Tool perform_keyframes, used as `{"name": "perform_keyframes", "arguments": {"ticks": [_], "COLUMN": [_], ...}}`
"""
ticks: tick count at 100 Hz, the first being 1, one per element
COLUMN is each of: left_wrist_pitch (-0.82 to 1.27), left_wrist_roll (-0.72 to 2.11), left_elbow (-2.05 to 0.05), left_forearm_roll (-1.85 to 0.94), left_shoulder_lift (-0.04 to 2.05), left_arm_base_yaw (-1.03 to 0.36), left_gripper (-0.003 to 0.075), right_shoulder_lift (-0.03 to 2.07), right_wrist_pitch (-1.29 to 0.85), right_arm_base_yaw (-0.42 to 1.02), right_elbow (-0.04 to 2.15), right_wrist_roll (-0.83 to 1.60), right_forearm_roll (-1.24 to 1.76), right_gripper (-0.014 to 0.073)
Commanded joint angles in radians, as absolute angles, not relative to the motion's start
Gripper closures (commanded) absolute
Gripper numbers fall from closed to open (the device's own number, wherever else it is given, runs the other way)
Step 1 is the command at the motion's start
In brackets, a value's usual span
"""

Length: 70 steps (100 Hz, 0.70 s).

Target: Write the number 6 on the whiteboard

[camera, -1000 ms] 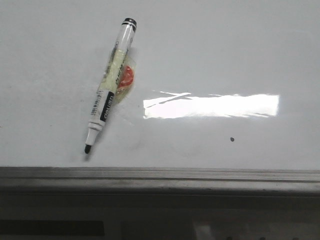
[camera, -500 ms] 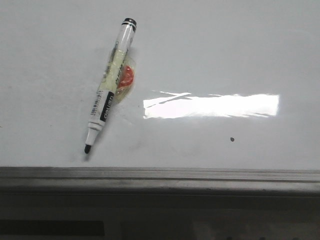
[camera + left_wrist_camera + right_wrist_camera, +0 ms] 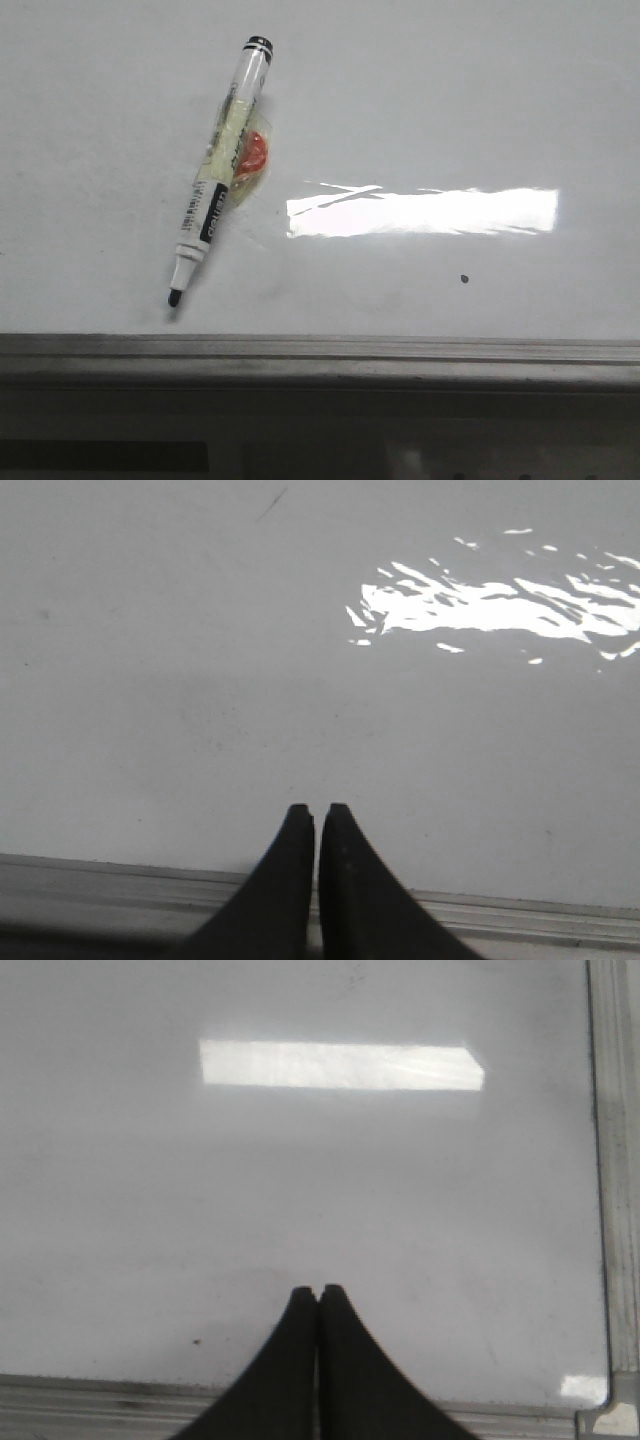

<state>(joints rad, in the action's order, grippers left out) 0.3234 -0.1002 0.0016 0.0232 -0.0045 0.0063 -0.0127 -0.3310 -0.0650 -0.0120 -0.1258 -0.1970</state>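
My whiteboard (image 3: 420,110) reads pale grey-white with a bright white glare bar across it and one small black dot (image 3: 464,279). Its rail (image 3: 320,355) is dull grey metal. The marker (image 3: 218,170) has a white barrel, black cap end and black tip, a black label band, yellowish tape and a red-orange patch. I see both grippers, left (image 3: 316,815) and right (image 3: 319,1295), in plain black.

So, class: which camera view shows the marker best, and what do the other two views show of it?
The front view. There the marker lies whole on the whiteboard, uncapped, tip toward the rail, untouched. Neither wrist view shows it: each shows only bare board beyond closed fingers, the left gripper and the right gripper.
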Motion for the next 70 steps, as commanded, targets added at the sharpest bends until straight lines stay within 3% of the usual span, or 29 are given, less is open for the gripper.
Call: {"name": "perform_keyframes", "arguments": {"ticks": [1,70], "left_wrist_pitch": [0.254,0.252], "left_wrist_roll": [-0.108,-0.108], "left_elbow": [0.025,0.025], "left_forearm_roll": [0.018,-0.028], "left_shoulder_lift": [-0.032,-0.032], "left_arm_base_yaw": [0.010,0.010], "left_gripper": [0.0741,0.0741], "right_shoulder_lift": [-0.026,-0.026], "right_wrist_pitch": [-0.310,-0.310], "right_arm_base_yaw": [-0.065,-0.065], "right_elbow": [-0.026,-0.026], "right_wrist_roll": [-0.123,-0.123], "right_forearm_roll": [-0.208,-0.210], "right_gripper": [0.0658,0.0657]}}
